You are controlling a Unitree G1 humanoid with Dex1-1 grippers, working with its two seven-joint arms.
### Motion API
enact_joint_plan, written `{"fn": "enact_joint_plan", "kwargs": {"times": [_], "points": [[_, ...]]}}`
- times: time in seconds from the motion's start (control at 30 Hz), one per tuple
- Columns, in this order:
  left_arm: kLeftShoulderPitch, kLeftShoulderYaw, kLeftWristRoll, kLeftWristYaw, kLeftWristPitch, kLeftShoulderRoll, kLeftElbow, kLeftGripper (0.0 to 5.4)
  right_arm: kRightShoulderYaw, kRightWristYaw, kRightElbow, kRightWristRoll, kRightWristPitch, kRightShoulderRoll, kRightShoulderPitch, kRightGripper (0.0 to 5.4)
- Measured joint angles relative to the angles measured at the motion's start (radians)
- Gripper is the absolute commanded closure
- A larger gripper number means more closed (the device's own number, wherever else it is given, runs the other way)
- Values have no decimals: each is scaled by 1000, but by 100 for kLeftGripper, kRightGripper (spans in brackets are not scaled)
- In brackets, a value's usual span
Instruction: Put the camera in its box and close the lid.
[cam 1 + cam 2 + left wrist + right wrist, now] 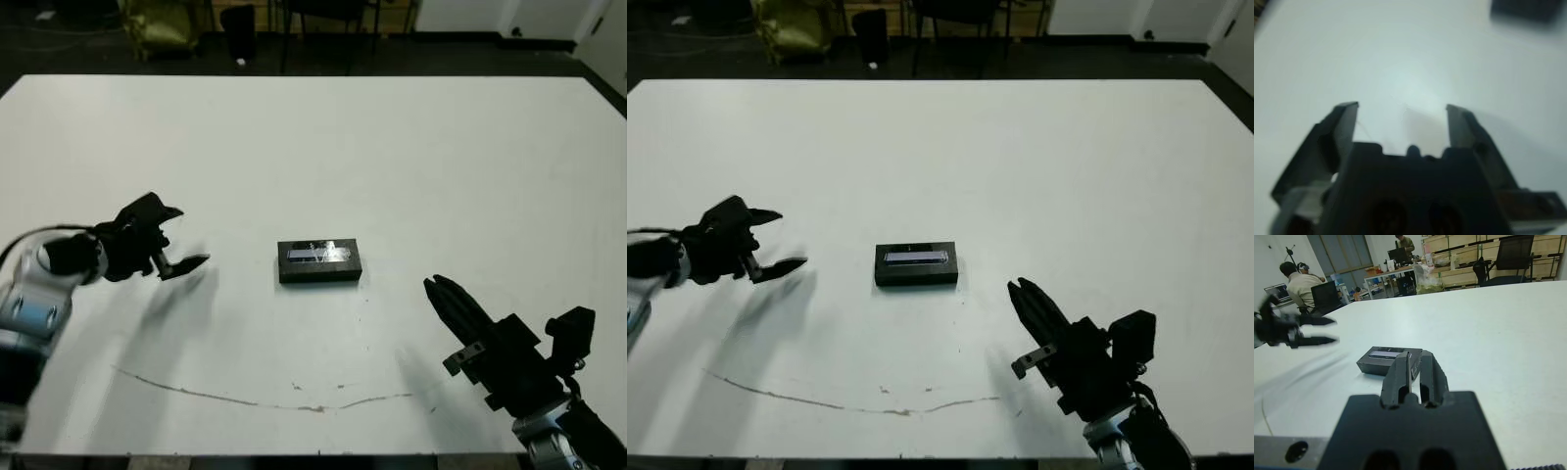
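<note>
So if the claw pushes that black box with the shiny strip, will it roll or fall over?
Probably neither. The black box is flat and low with square corners, lying on the table, so it would likely slide, not roll or tip. It looks stiff, and its small size suggests it is light.

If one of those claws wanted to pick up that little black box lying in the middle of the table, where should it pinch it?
Probably across the two long sides of the lid, coming straight down from above. It lies flat, long and narrow, with clear table all round, so that short span suits the fingers.
</note>
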State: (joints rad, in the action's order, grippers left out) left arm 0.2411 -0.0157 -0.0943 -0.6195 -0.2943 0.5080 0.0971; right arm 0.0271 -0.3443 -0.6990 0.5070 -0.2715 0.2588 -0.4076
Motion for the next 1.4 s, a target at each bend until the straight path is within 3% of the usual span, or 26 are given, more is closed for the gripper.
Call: {"fn": "enact_joint_plan", "kwargs": {"times": [0.17,0.37,0.63,0.8,0.93,1.0,1.13,1.23,1.4], "points": [[-42,3,-18,184,-167,-124,288,389,-3,-3,12,-17,3,-1,4,540],[-47,113,-17,333,-260,-287,414,533,-6,-1,15,-28,3,-8,6,540],[-83,264,49,456,-195,-435,341,537,-14,16,-4,-31,6,-20,4,540],[-98,308,94,555,-158,-537,184,537,-25,22,-5,-33,9,-23,5,540],[-120,330,139,625,-133,-593,48,537,-28,-64,112,-32,123,-36,14,540],[-120,338,163,651,-107,-604,16,537,-30,-74,135,-33,145,-44,14,540],[-115,343,195,687,-65,-632,-44,537,-38,-46,72,-9,112,-46,9,540],[-112,342,206,699,-57,-642,-71,537,-39,-79,141,-15,154,-52,16,540],[-116,350,219,700,-25,-642,-99,537,-39,-78,143,-26,157,-52,21,540]]}}
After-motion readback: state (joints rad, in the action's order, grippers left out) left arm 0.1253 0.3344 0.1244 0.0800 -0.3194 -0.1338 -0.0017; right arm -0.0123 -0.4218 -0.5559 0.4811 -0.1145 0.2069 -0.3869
